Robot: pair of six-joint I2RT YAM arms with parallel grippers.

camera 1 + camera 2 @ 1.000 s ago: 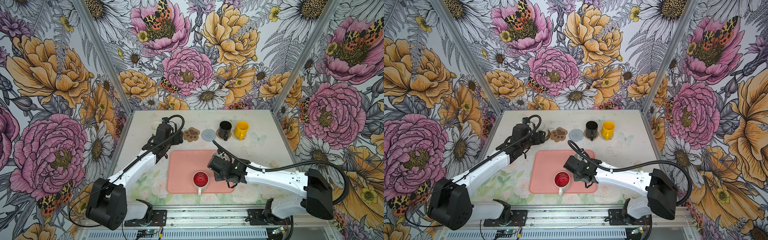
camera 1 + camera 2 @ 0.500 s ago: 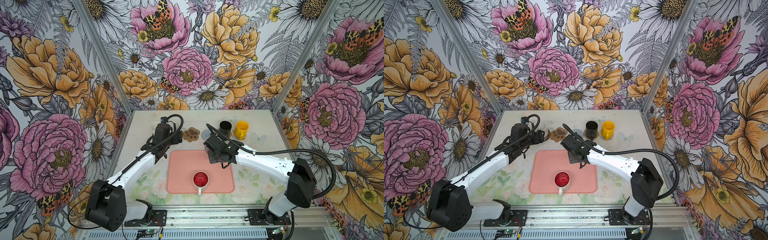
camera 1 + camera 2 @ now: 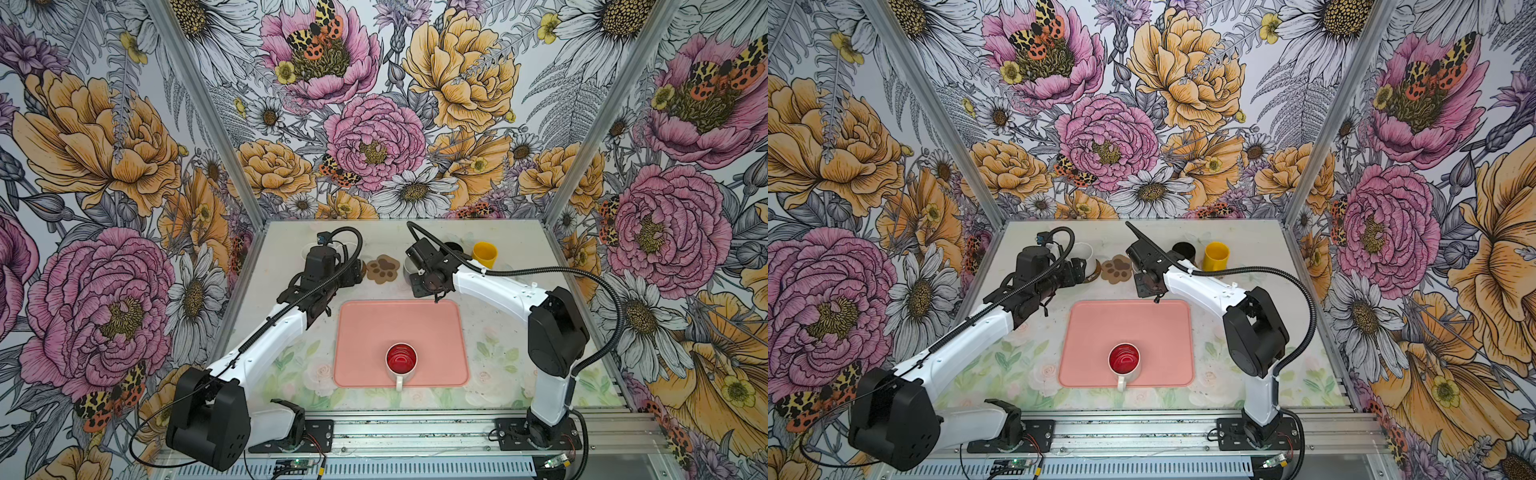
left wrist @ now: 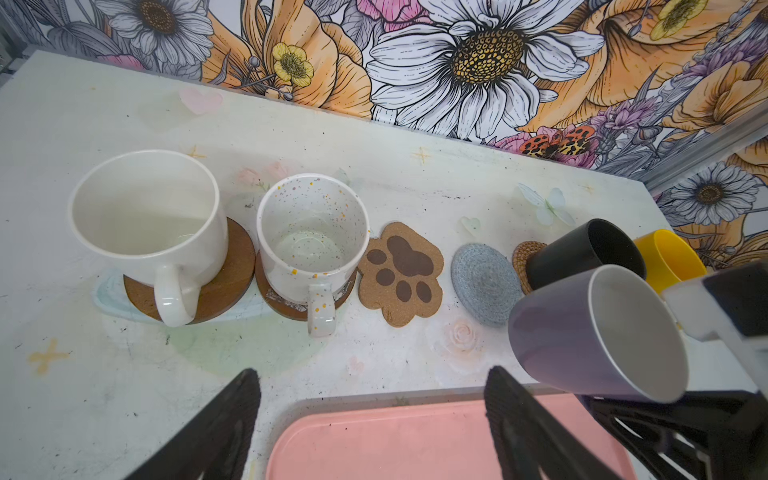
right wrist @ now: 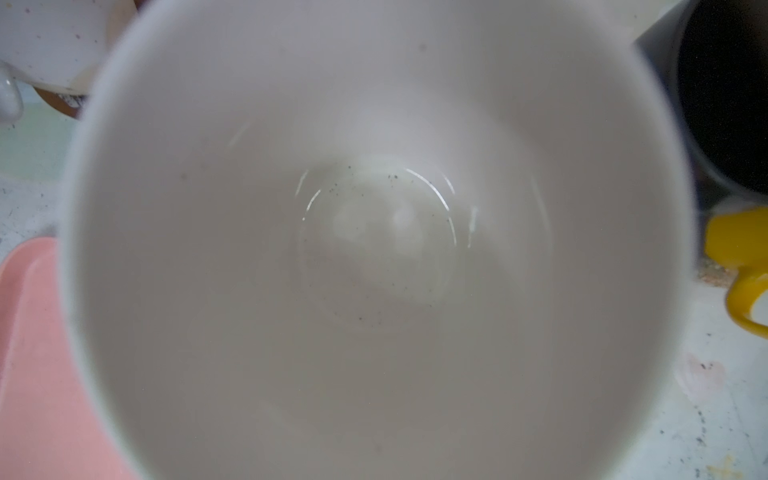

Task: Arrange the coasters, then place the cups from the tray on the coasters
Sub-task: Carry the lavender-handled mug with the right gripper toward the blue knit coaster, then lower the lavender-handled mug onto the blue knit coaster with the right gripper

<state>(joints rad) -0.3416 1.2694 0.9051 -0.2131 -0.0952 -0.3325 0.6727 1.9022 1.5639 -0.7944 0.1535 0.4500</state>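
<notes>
**Lavender mug carried off the tray to the far row of coasters.**

Within the last second the right gripper point(image 3: 426, 276) has swung from over the near part of the tray point(image 3: 399, 320) to the far side. Its jaws are nearly closed on the lavender mug point(image 4: 594, 332). The mug now hangs at the grey-blue coaster point(image 4: 484, 286), between the paw-print coaster point(image 4: 399, 272) and the black mug point(image 4: 582, 253); whether it touches the coaster cannot be told. The left gripper point(image 4: 372, 374) hovers wide open and empty near the two white mugs point(image 4: 149, 208) on their brown discs point(image 4: 232, 274) at far left. Only the red-lined mug point(image 3: 401, 358) remains on the tray, probably bound for the paw-print coaster, so the task looks nearly done.
</notes>
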